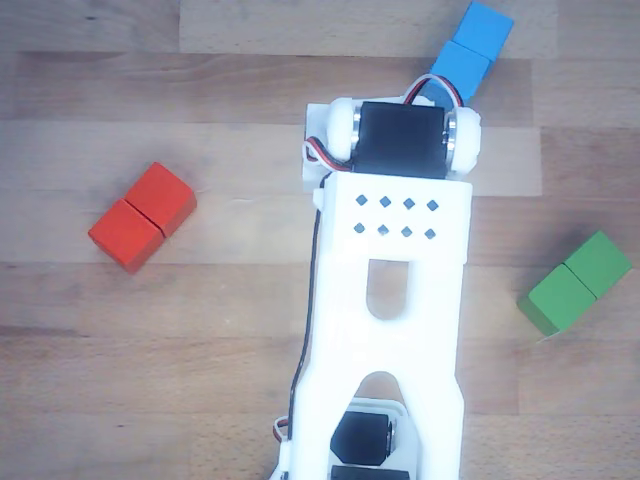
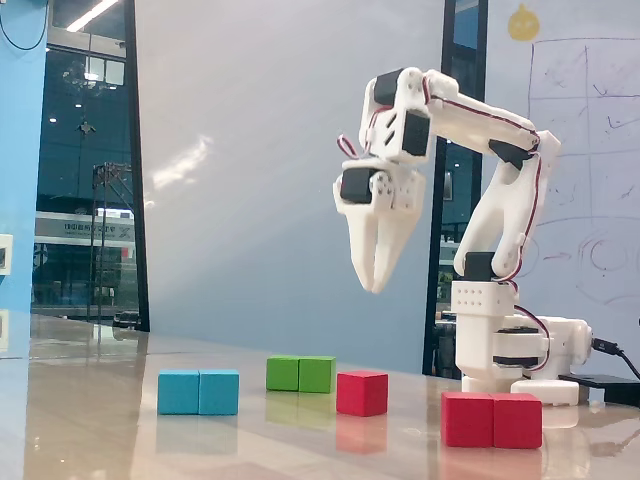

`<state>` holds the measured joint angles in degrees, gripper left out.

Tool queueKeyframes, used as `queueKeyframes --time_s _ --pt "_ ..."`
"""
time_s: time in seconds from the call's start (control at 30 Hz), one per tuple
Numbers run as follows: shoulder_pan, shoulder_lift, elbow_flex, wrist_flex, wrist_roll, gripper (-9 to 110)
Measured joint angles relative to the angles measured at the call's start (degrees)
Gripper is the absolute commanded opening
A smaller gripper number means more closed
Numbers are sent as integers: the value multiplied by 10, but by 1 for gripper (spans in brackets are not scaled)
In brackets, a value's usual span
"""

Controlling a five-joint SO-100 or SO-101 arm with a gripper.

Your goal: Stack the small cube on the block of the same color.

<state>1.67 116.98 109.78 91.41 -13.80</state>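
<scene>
In the fixed view the small red cube (image 2: 362, 392) sits on the table between the green block and the red block. The red two-cube block (image 2: 491, 419) lies at the front right, near the arm's base; in the other view it lies at the left (image 1: 140, 218). My gripper (image 2: 374, 286) points down and hangs well above the table, about over the small cube. Its fingers meet at the tips and hold nothing. In the other view the white arm (image 1: 390, 300) hides the gripper and the small cube.
A blue two-cube block (image 2: 198, 391) lies at the left and a green one (image 2: 300, 373) behind it; in the other view the blue block (image 1: 472, 50) is at the top and the green block (image 1: 577, 283) at the right. The arm's base (image 2: 505, 350) stands at the right.
</scene>
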Motion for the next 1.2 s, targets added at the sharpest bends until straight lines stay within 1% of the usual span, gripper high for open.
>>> queueKeyframes --time_s 0.13,0.27,0.4,0.63,0.97,1.2 --pt "0 0 40 -16 -60 1" --pt "0 0 78 -33 -88 4" --pt "0 0 101 -53 -94 10" --pt "0 0 108 -72 -100 15" --pt "-49 -28 111 -76 -100 16" --pt "-40 -57 111 -100 -100 15"
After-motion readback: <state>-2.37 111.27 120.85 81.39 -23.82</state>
